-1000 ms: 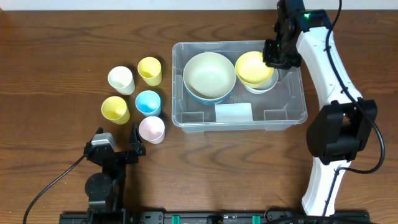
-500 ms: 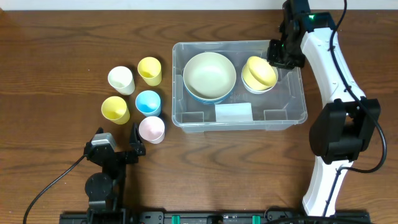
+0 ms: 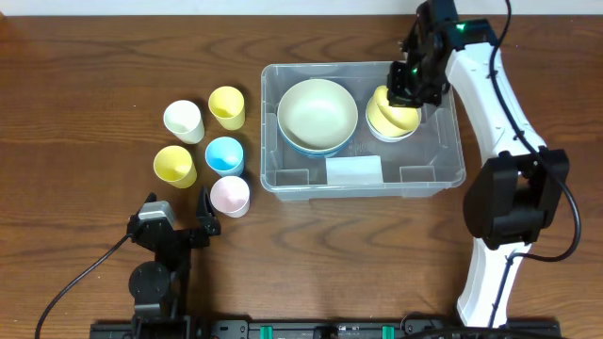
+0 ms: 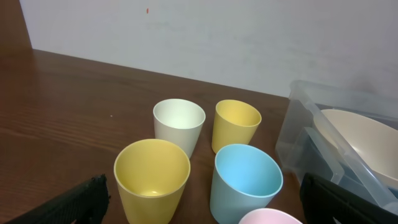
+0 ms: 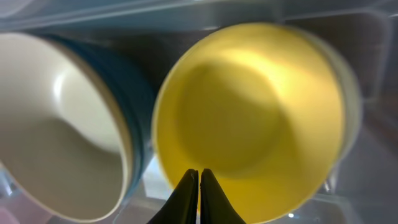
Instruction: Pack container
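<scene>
The clear container [image 3: 363,190] sits at centre right of the table. Inside it, a cream bowl [image 3: 317,113] is nested in a blue bowl on the left. On the right, a yellow bowl [image 3: 398,121] rests tilted in a white bowl [image 3: 390,136]. My right gripper [image 3: 407,87] hovers over the yellow bowl [image 5: 249,118]. In the right wrist view its jaws [image 5: 199,175] are pressed together with nothing between them. My left gripper [image 3: 179,212] rests wide open near the front edge, with the cups just beyond its fingers [image 4: 68,202].
Left of the container stand several cups: white [image 3: 183,121], yellow [image 3: 227,106], a second yellow [image 3: 175,165], blue [image 3: 225,154] and pink [image 3: 230,195]. A white label [image 3: 353,170] lies on the container's base.
The yellow bowl came down from under the right gripper and settled tilted in the white bowl. The right gripper closed its jaws and shifted slightly left. The left arm stayed still.
</scene>
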You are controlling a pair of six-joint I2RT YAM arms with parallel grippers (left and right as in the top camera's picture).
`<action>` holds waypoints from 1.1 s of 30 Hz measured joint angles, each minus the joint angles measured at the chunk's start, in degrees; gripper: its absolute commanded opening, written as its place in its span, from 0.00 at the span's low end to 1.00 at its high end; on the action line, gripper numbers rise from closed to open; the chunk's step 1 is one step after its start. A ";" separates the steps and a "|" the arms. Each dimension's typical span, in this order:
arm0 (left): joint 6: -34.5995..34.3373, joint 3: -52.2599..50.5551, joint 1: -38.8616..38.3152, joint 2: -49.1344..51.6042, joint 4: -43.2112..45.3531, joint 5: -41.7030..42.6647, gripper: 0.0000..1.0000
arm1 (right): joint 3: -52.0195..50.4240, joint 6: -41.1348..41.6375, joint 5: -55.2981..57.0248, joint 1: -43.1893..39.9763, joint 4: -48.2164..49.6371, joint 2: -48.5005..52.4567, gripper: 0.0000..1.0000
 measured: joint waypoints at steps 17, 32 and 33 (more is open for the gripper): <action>0.00 0.00 0.00 0.00 0.00 0.00 0.98 | 0.00 0.52 4.44 5.40 0.55 0.00 0.05; 0.00 0.00 0.00 0.00 0.00 0.00 0.98 | 0.02 1.62 9.38 5.35 2.49 0.00 0.10; 0.00 0.00 0.00 0.00 0.00 0.00 0.98 | 0.00 1.79 10.01 5.33 2.16 0.00 0.10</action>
